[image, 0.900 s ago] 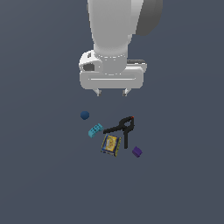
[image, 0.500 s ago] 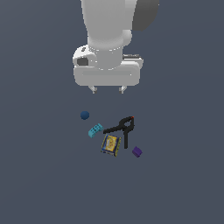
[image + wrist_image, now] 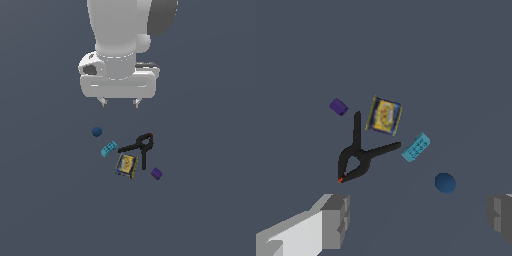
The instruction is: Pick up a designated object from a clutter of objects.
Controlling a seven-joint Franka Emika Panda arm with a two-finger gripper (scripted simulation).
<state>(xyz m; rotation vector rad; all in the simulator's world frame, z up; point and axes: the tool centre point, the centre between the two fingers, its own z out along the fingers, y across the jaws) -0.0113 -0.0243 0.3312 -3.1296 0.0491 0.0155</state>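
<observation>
The dark blue ball (image 3: pixel 97 131) lies alone on the floor, just left of the cyan brick (image 3: pixel 109 148) in the exterior view, below and left of the wide-open, empty gripper (image 3: pixel 119 103).

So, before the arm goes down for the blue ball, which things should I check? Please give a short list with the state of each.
1. Tool open: ok, fingers wide apart in the wrist view.
2. Tool empty: ok, nothing between the fingers.
3. Ball free of neighbours: ok, it sits apart from the cyan brick.
4. Tool above the ball: not ok, in the exterior view the ball lies toward that view's left of the tool.
5. Clamp out of the path: ok, it lies beyond the brick.
6. Height above the ball: cannot tell exactly; the tool is well clear of it.
</observation>
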